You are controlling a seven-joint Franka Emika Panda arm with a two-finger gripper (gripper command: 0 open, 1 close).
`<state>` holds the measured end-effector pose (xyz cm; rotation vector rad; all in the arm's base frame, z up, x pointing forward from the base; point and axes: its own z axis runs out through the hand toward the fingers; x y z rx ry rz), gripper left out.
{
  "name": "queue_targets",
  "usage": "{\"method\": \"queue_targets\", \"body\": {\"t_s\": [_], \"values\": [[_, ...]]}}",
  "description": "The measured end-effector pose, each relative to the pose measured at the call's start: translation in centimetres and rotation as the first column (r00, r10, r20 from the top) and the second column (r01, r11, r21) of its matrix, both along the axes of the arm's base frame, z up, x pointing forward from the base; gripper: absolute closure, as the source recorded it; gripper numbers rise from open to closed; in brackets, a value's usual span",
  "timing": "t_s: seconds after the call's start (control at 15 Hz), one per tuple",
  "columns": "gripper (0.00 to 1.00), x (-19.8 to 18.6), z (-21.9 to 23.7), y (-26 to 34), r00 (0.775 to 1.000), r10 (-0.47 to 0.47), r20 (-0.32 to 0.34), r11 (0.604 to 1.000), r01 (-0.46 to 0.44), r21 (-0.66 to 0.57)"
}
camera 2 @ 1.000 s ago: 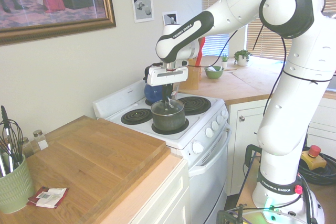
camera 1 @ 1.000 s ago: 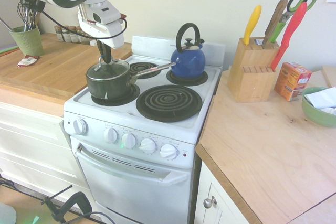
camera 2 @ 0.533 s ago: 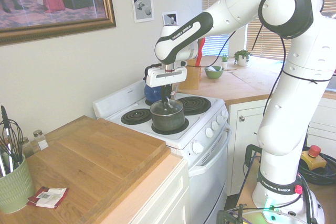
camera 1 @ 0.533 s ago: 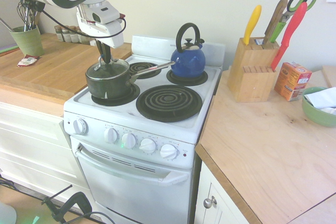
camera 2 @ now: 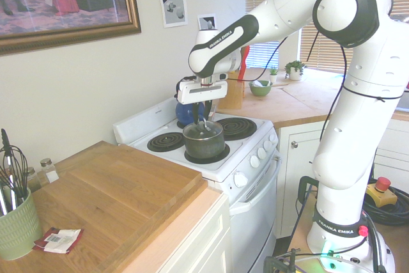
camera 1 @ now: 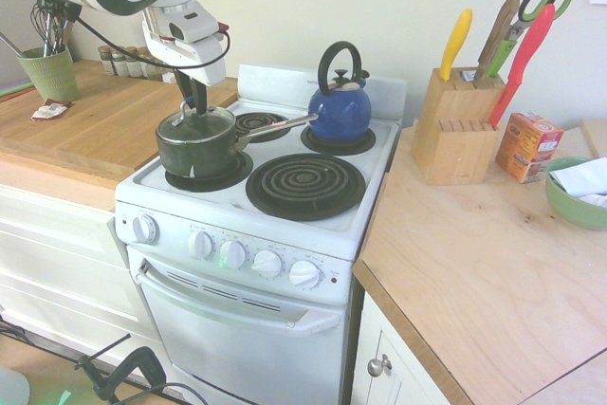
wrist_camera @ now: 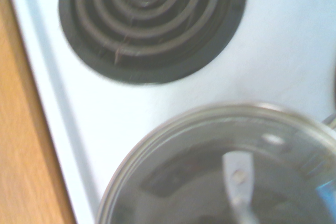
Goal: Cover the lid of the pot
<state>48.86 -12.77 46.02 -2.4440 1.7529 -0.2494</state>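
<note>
The dark pot [camera 1: 194, 151] stands on the front left burner of the white stove [camera 1: 285, 234], its long silver handle [camera 1: 281, 123] pointing toward the kettle. The glass lid [camera 1: 196, 124] lies flat on the pot's rim, and it fills the lower part of the wrist view, where the lid [wrist_camera: 220, 166] shows its metal knob [wrist_camera: 237, 178]. My gripper [camera 1: 193, 104] hangs straight down over the lid's centre. Its fingers stand slightly apart on either side of the knob, so it is open. From the other side the gripper [camera 2: 201, 119] sits just above the pot [camera 2: 204, 145].
A blue kettle [camera 1: 340, 106] sits on the back right burner, and the large front right burner [camera 1: 305, 185] is bare. A knife block [camera 1: 455, 125], an orange box [camera 1: 527, 146] and a green bowl [camera 1: 574, 196] stand on the right counter. A green utensil cup [camera 1: 47, 68] is on the left counter.
The fingers have parted from the lid's knob and the gripper has stayed at about the same height. The lid stays seated on the pot.
</note>
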Motion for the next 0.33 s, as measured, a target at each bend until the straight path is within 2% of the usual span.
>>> {"method": "queue_targets", "body": {"t_s": [0.13, 0.33], "values": [[0.00, 0.0, 2.5, 0.3, 0.999, 0.004, 0.033, 1.000, -0.003, -0.020], [0.00, -1.3, 7.0, 4.8, 0.995, 0.083, 0.063, 0.996, -0.080, -0.046]]}}
